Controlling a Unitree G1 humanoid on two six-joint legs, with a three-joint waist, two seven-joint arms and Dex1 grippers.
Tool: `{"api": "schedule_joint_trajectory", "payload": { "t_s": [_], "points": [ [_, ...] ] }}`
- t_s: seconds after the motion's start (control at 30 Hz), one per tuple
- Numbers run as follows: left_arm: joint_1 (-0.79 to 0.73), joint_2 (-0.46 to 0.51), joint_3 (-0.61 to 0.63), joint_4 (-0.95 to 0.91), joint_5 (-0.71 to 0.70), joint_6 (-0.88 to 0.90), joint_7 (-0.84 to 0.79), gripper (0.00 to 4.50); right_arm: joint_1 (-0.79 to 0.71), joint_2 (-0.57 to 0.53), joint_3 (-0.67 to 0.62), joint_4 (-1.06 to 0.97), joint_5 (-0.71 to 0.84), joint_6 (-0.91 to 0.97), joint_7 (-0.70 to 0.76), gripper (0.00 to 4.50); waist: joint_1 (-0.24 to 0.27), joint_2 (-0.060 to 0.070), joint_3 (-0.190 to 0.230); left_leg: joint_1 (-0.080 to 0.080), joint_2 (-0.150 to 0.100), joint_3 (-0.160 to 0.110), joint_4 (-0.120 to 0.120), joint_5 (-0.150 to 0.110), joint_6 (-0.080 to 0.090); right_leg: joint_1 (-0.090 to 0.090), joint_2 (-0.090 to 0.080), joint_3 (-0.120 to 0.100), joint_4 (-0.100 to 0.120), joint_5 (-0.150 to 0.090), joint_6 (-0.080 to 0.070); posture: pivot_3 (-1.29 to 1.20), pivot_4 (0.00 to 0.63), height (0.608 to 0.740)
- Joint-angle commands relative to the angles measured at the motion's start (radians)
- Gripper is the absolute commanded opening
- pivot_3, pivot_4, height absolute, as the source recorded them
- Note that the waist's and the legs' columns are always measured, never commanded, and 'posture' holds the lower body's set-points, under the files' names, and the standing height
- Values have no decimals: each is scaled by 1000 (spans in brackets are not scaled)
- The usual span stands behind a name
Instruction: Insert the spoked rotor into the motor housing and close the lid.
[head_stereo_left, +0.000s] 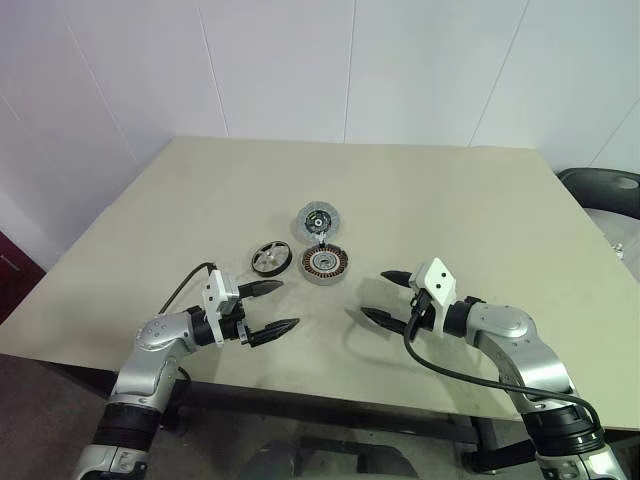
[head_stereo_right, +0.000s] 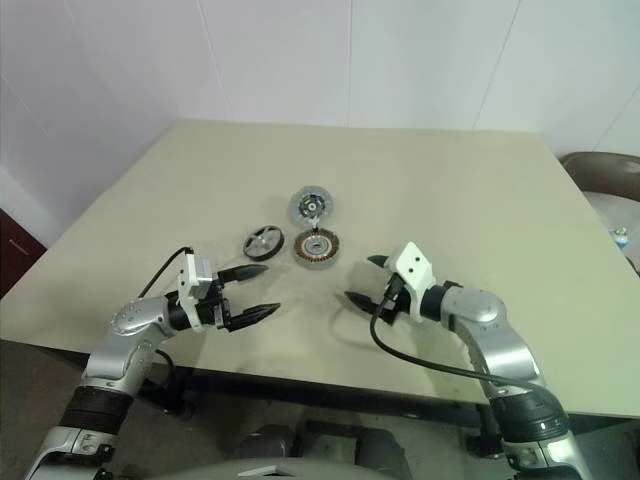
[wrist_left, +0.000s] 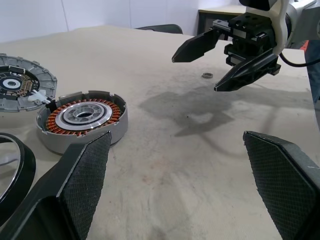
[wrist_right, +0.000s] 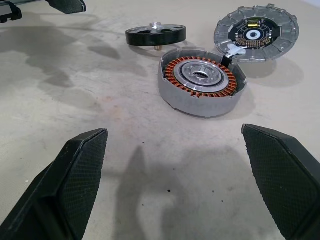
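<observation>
Nothing begun yet: spoked rotor (head_stereo_left: 269, 258), motor housing (head_stereo_left: 323, 264) and lid (head_stereo_left: 317, 219) lying loose mid-counter (head_stereo_left: 450, 200), rotor just left of housing, lid behind. Left gripper (head_stereo_left: 271, 307) and right gripper (head_stereo_left: 389, 297) hovering nearer, jaws wide, empty. Insertion and closing both left.

I see a beige table (head_stereo_left: 200, 200) with a matte top; some faint dark smudges mark the surface near its front edge. Behind the table stands a white wall (head_stereo_left: 300, 60) made of panels with thin seams between them. At the far right, beside the table edge, I see a dark chair (head_stereo_left: 605, 190). At the left, low, there is a dark red piece of furniture (head_stereo_left: 15, 270); I cannot tell what it is. On the table, in my left wrist view, lies a small ring (wrist_left: 207, 75).
</observation>
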Motion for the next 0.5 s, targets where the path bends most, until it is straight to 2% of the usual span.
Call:
{"api": "schedule_joint_trajectory", "payload": {
  "t_s": [0.03, 0.17, 0.3, 0.5],
  "points": [
    [-12, 2, 4, 1, 0, -18, -7, 4485, -22, -3, -6, -28, 7, -15, -2, 4500, 0, 0, 0, 0, 0, 0, 0, 0, 0, 0, 0, 0, 0, 0, 0, 0, 0, 740],
    [-11, 1, 6, 6, 4, -23, -7, 4485, -29, -5, 5, -24, -6, -16, -3, 4500, -1, 0, 0, 0, 0, 0, 0, 0, 0, 0, 0, 0, 0, 0, 0, 0, 0, 740],
    [-18, -5, 18, 26, 51, -61, 58, 4485, -100, 21, 64, 26, -45, -30, 0, 4500, -3, 0, 0, 0, 0, 1, 0, 0, 0, 0, 0, 1, 0, 0, 0, 0, 0, 740],
    [-8, -2, 44, 5, 49, -69, 116, 4485, -291, 120, 161, 230, -132, -75, -23, 4500, -3, 0, 0, 1, 1, 1, 0, 0, 0, 0, 1, 1, 1, 1, -1, 0, 0, 740]
  ]
}}
